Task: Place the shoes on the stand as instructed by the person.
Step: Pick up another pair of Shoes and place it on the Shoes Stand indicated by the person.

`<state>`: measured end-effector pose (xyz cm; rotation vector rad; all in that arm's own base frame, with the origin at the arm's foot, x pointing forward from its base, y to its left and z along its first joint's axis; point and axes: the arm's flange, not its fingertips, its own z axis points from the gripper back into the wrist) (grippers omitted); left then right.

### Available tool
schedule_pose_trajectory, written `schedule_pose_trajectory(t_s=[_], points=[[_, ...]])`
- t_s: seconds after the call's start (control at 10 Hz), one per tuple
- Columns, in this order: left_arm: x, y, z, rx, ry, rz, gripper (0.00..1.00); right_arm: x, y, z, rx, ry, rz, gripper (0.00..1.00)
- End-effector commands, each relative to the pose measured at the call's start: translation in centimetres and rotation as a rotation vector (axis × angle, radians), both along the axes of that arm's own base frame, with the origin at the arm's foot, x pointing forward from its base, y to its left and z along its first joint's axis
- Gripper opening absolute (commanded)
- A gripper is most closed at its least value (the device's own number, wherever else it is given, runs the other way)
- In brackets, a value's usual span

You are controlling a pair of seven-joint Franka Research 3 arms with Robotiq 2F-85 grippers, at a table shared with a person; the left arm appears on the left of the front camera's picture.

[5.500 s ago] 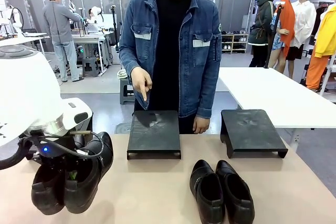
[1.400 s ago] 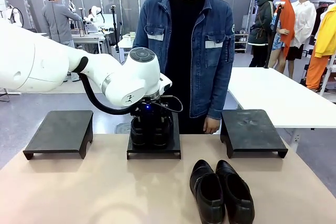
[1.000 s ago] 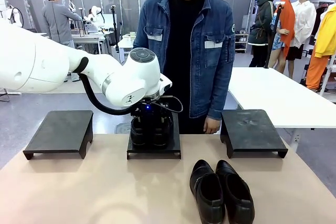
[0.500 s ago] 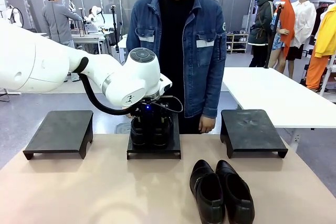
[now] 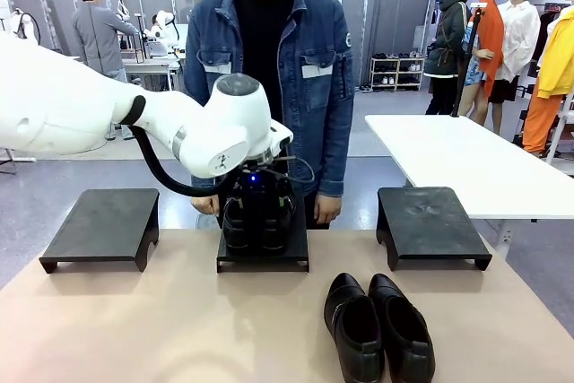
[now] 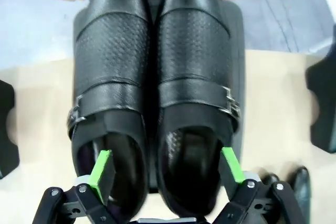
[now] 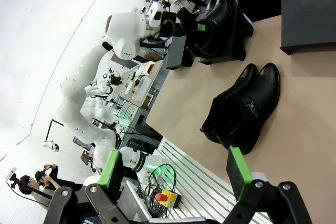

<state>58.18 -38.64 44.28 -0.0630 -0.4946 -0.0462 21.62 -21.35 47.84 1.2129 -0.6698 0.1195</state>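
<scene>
Spreads green-padded fingers [image 6: 101, 167] of the left gripper [image 6: 166, 153] wide apart over 1 pair of glossy black leather dress shoes [image 6: 152, 77]: 1 pad down inside a heel opening, the other just beside the outer wall of the neighbouring shoe; cannot tell whether either presses the leather. Finds that pair side by side, touching, on the middle black low stand [image 5: 263, 265], toes toward the person in a blue denim jacket [image 5: 269, 69], with the person's hands [image 5: 325, 210] down by the stand's far edge. Shows the 2nd pair of black shoes [image 5: 377, 325] flat on the beige table [image 5: 161, 329], nearer the robot, between the middle stand and the right black stand [image 5: 430, 221]. Holds fingers of the right gripper [image 7: 173, 153] apart too, nothing between, 2nd pair ahead.
</scene>
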Motion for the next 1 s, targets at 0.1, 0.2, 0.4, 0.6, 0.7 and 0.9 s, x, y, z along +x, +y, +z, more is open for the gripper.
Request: schedule_pose_trajectory(t_s=[0.1,0.2,0.4,0.6,0.7,0.9], points=[[-3.7,4.7,6.0,-0.157,0.114,-0.044,1.00,0.0,-0.2,0.1,0.003,-0.021,0.004,1.00],[-5.5,7.6,7.9,-0.205,0.138,-0.046,1.00,0.0,-0.2,0.1,0.003,-0.021,0.004,1.00],[-8.9,13.9,9.9,-0.315,0.153,-0.087,1.00,0.0,-0.2,0.1,0.003,-0.021,0.004,1.00],[-12.0,21.2,10.4,-0.435,0.166,-0.167,1.00,0.0,-0.2,0.1,0.003,-0.021,0.004,1.00],[-13.0,24.7,10.3,-0.501,0.175,-0.228,1.00,0.0,-0.2,0.1,0.003,-0.021,0.004,1.00],[-14.8,31.6,9.8,-0.614,0.171,-0.289,1.00,0.0,-0.2,0.1,0.003,-0.021,0.004,1.00]])
